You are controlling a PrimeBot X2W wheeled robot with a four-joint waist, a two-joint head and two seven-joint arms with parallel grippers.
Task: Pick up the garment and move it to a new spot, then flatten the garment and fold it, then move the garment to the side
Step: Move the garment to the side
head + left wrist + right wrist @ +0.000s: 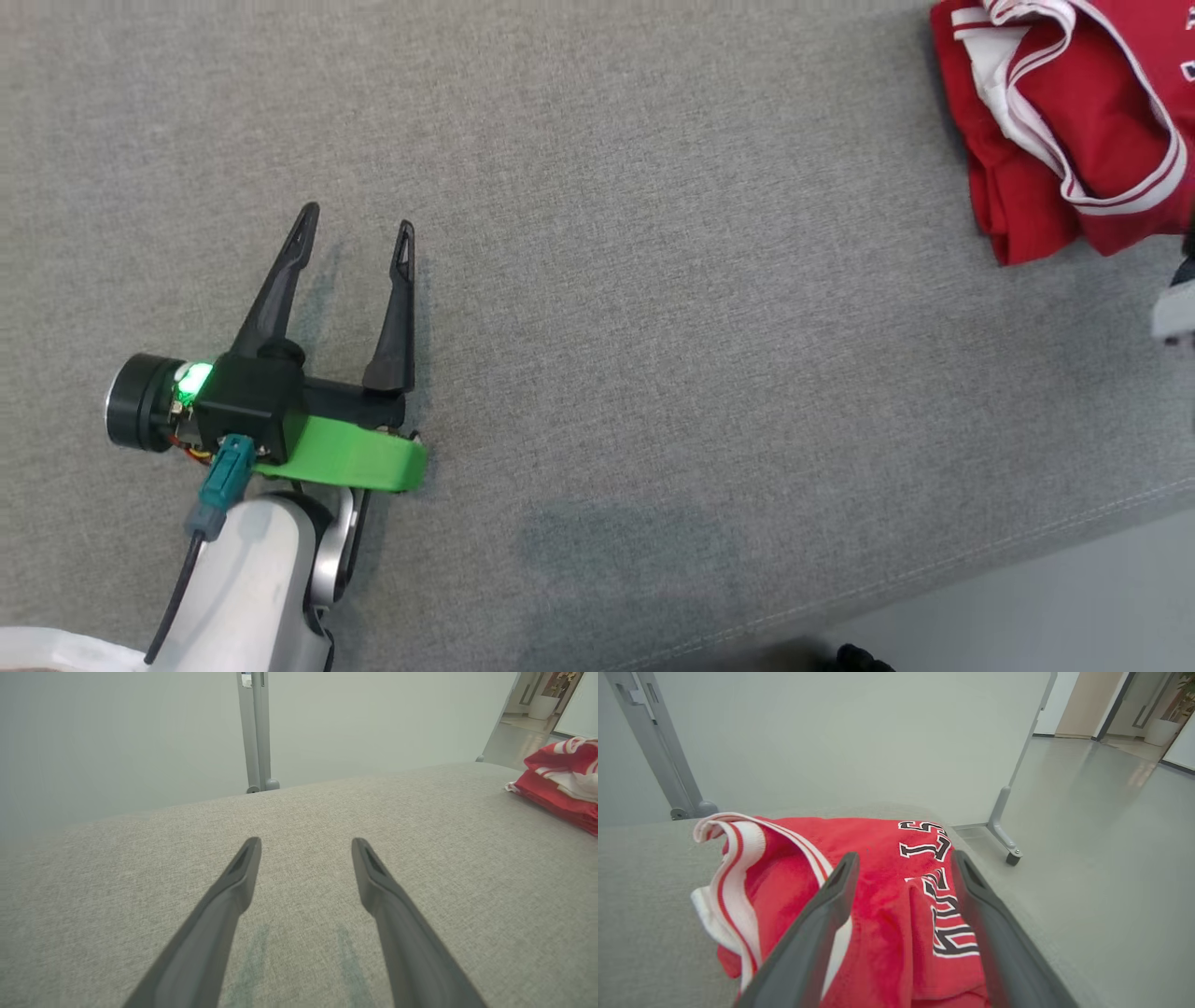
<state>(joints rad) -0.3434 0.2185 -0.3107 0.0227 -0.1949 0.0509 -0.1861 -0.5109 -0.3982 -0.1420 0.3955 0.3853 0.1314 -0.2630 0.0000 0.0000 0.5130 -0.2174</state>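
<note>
Fingers of the right gripper (906,855): long dark tapered blades with slotted tips, parted with a moderate gap. Fingers of the left gripper (357,219): same build, likewise parted, gap slightly narrower at the tips than at the base.

Garment (1074,121): red soft knit, jersey type, bunched in a loose folded heap, not flat. White ribbed trim with thin red stripes runs along its curled edges. One panel has black block letters with a white outline, seen sideways in the right wrist view and not fully readable. Several layers stack at the heap's near edge.

Position: top right corner of the head view, close to the right-hand edge of the surface (700,327). In the right wrist view the garment (887,896) lies under and between the right fingers, with the lettered panel showing in the gap. Can't tell whether the tips touch the cloth. The left gripper is well apart from it. In the left wrist view the garment (560,784) sits at the far right edge, off to the side of the left fingers (224,905).

Left fingers hold nothing. Bare grey fabric shows in their gap, with faint shadows beneath.

Surface: grey woven upholstery with a fine heathered texture, flat, with a stitched seam along the near edge. Smooth pale floor (1074,597) lies past that edge. Behind is a pale partition panel (854,732) on grey metal legs, one with a caster (1012,857). The left gripper body is a black housing on a green bracket (355,462), on a white forearm.
</note>
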